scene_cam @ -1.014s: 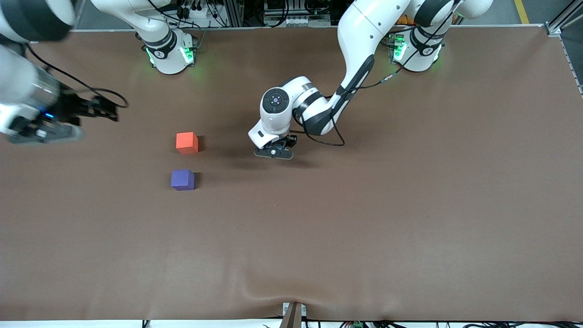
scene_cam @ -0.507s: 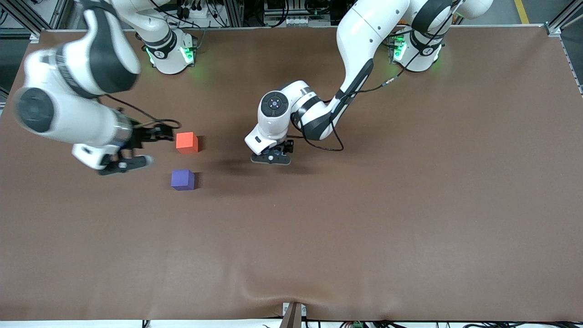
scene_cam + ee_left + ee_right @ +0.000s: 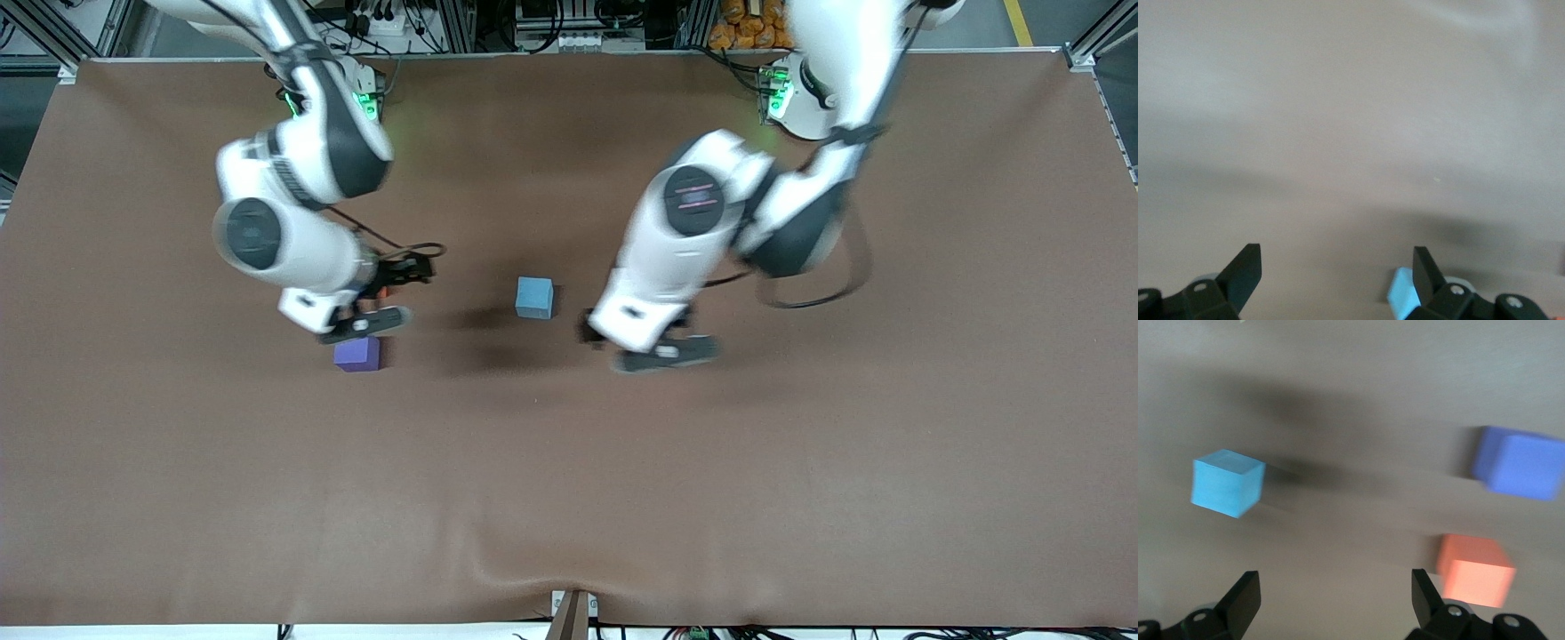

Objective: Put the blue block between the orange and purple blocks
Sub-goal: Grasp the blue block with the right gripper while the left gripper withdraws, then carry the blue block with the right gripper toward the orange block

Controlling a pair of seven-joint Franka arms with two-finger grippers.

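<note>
Not placed yet: the blue block (image 3: 534,297) sits free on the counter (image 3: 800,489), well apart from the purple block (image 3: 357,354) toward my left arm's end. The orange block (image 3: 1475,569) lies beside the purple. My left claw (image 3: 662,342) and right claw (image 3: 378,302) gape empty.

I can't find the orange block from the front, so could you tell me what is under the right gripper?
The right gripper, open, hangs over the orange block; the front view shows only a sliver of it. The right wrist view shows it whole beside the purple block.
</note>
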